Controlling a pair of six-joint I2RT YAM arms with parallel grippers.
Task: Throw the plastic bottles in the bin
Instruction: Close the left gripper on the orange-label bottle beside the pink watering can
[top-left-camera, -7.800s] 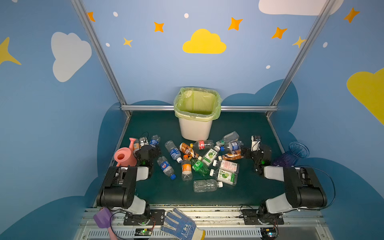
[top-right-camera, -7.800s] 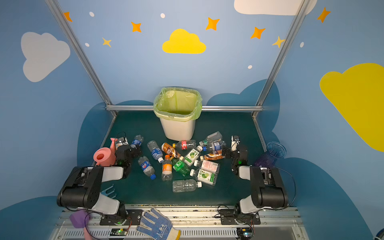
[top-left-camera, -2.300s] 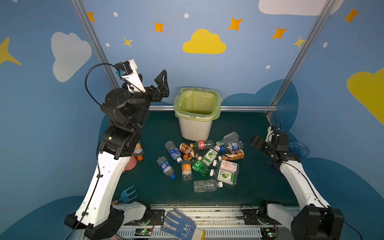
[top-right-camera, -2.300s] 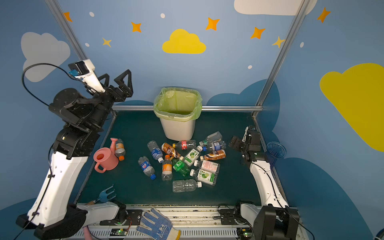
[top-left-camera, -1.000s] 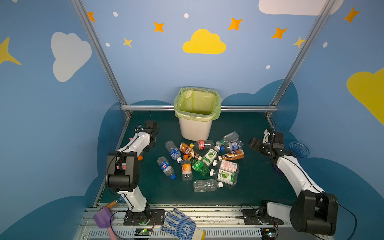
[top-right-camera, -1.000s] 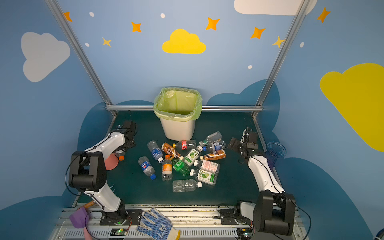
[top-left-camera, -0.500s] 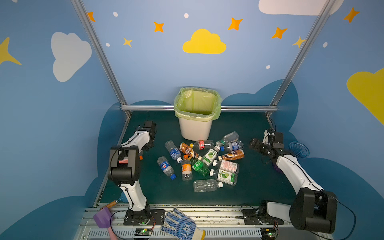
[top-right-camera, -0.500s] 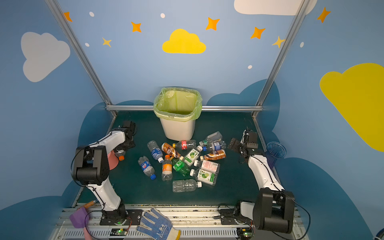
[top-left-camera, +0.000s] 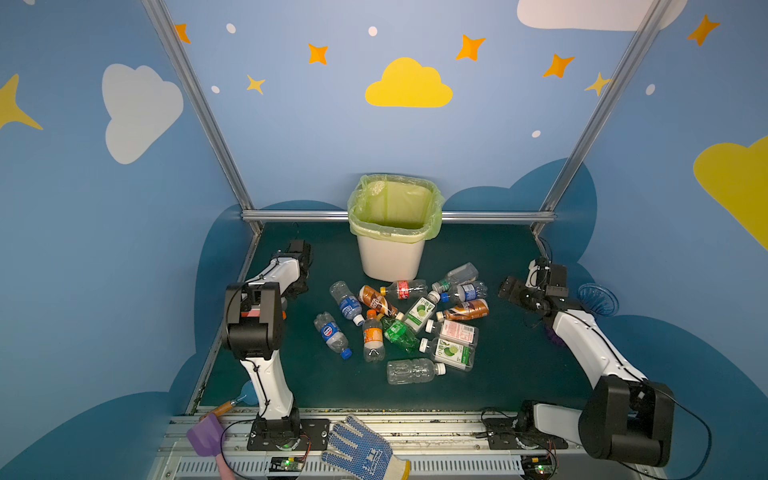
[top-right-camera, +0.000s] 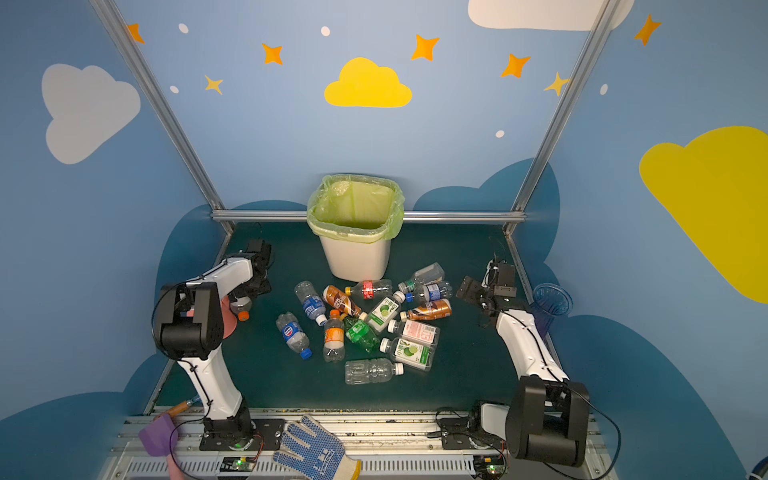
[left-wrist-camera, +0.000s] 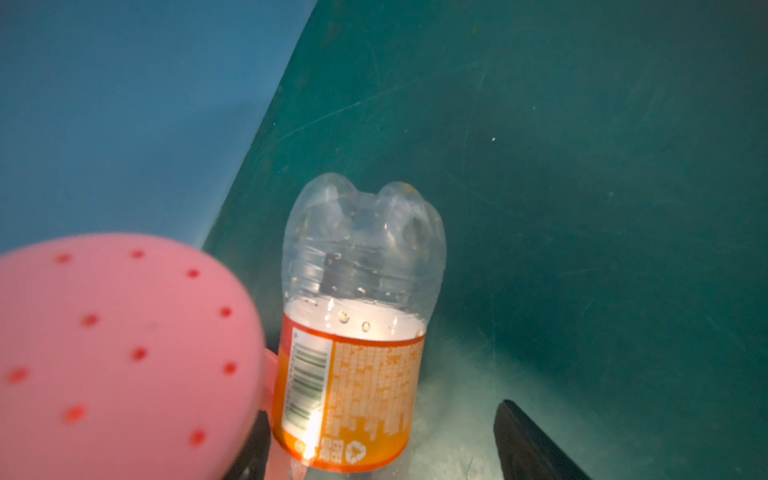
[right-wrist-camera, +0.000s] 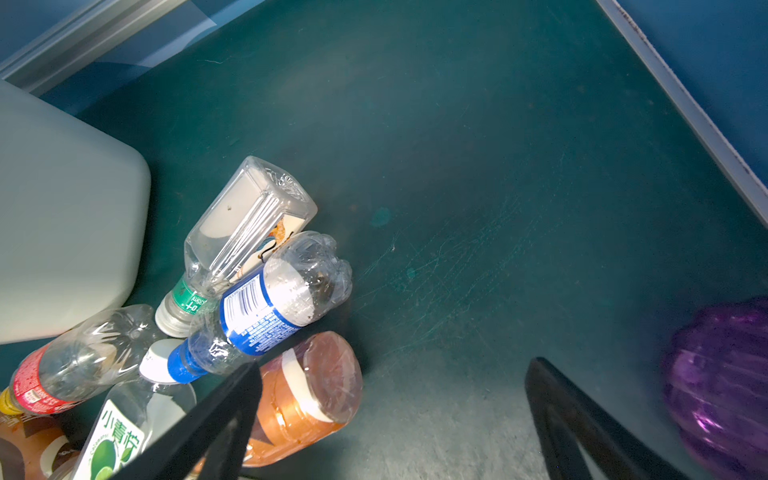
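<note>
Several plastic bottles (top-left-camera: 399, 324) lie in a heap on the green mat in front of the white bin (top-left-camera: 390, 257) with its yellow-green liner. An orange-labelled bottle (left-wrist-camera: 353, 374) lies apart at the left wall, beside the pink watering can (left-wrist-camera: 116, 349). My left gripper (left-wrist-camera: 382, 444) is open around it: one finger touches its side, and a gap remains at the other. In both top views the left gripper (top-left-camera: 297, 286) is low at the mat's left edge. My right gripper (right-wrist-camera: 395, 407) is open, low at the heap's right end, next to a brown bottle (right-wrist-camera: 307, 395).
A purple ribbed vase (right-wrist-camera: 723, 382) stands close to the right gripper's outer side, at the mat's right edge (top-left-camera: 596, 297). A blue-dotted glove (top-left-camera: 361, 451) and a purple shovel (top-left-camera: 205, 434) lie on the front rail. The blue side walls hem in both arms.
The left jaws have narrowed around the orange-labelled bottle, and the left arm's elbow has swung up and in. The right arm has hardly moved.
</note>
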